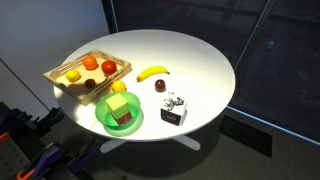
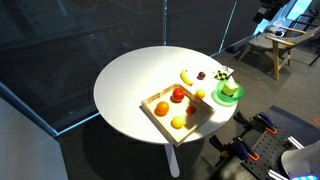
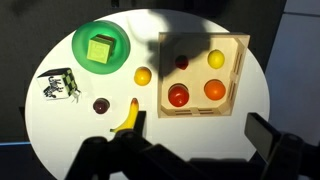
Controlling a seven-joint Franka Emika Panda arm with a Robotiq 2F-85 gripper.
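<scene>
1. White and round, the surface (image 3: 65, 125) carries all the things we see, and the wrist view looks almost straight down on it.
2. We see the dark jaws along the lower edge of the wrist view. They stand wide apart with nothing between them, above the surface and touching none of the things.
3. Nearest to them lies the curved yellow banana (image 3: 125, 118), flat on the surface and just past one of the jaws. In an exterior view the banana (image 1: 152, 72) lies in the open beside the tray.
4. We find a small dark red round fruit (image 3: 100, 104) near the banana but apart from it.
5. Beyond the banana sits a shallow square wooden tray (image 3: 244, 75). It holds an orange round fruit (image 3: 214, 89), a red round fruit (image 3: 178, 96), a yellow round fruit (image 3: 215, 59) and a dark round fruit (image 3: 181, 62).
6. One loose yellow fruit (image 3: 143, 75) rests just beside the tray's outer wall, between the tray and the plate.
7. We see a round green plate (image 3: 80, 40) bearing a light green cube (image 3: 100, 49) at its middle.
8. Near the rim of the surface stands a small black-and-white box (image 3: 58, 85), apart from the plate and the dark red fruit.
</scene>
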